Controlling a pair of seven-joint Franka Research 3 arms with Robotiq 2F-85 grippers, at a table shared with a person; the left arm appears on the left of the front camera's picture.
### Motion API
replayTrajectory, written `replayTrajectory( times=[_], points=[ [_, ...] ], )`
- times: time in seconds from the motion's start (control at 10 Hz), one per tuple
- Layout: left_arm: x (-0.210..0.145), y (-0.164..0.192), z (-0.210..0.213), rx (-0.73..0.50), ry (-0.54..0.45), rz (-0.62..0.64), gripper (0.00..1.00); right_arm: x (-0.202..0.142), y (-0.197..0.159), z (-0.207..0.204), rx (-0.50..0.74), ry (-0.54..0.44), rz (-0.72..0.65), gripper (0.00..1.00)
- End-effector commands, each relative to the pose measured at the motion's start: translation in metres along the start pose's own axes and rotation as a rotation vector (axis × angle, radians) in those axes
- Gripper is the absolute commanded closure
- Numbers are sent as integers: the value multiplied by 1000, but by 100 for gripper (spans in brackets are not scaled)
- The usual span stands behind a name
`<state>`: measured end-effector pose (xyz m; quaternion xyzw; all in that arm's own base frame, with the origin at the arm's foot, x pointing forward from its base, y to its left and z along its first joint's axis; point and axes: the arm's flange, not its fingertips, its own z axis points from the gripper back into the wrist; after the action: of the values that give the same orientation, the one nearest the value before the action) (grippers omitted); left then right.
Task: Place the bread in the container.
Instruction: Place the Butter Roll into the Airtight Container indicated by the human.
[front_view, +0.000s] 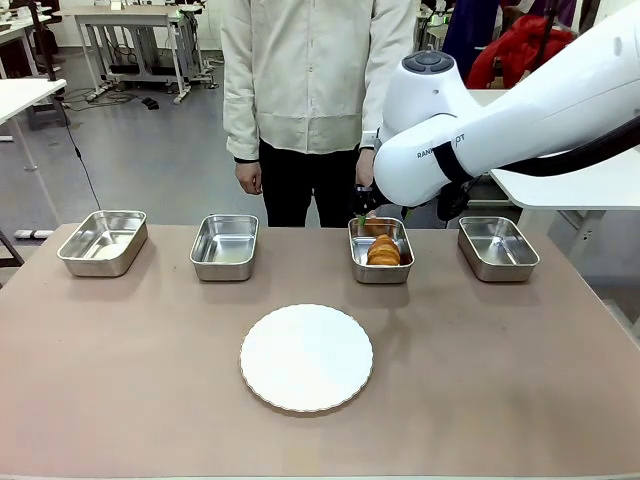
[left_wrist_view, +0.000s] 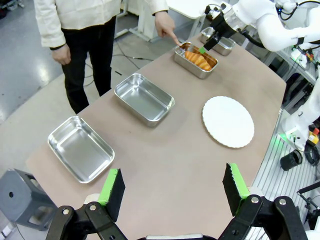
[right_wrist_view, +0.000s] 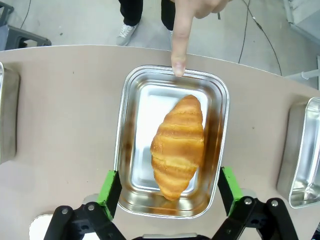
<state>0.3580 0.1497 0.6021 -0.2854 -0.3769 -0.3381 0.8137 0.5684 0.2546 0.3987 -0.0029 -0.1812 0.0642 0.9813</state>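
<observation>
The bread (right_wrist_view: 178, 146) lies inside the container (right_wrist_view: 127, 95), with the right gripper (right_wrist_view: 170, 190) spread wide above it, empty. At twelve o'clock a person's finger (right_wrist_view: 179, 45) touches the rim. The left gripper (left_wrist_view: 172, 189) hangs spread.

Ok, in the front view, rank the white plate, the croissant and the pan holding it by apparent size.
1. White plate, though nearest the camera.
2. Pan.
3. Croissant, lying inside that pan.

A round white scalloped plate (front_view: 306, 358) lies mid-table, with three empty steel pans (front_view: 224, 246) behind it.
</observation>
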Motion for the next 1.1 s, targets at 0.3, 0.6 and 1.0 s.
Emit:
replayTrajectory(
  times=[0.3, 0.6, 1.0],
  points=[
    [0, -2, 1, -11, -15, -14, 0, -12, -3, 28, -12, -66, -6, 0],
    [0, -2, 1, -11, -15, -14, 0, -81, -9, 100, -20, -205, 20, 0],
    [0, -2, 1, -11, -15, -14, 0, -170, -18, 169, 51, -247, 23, 0]
  ],
)
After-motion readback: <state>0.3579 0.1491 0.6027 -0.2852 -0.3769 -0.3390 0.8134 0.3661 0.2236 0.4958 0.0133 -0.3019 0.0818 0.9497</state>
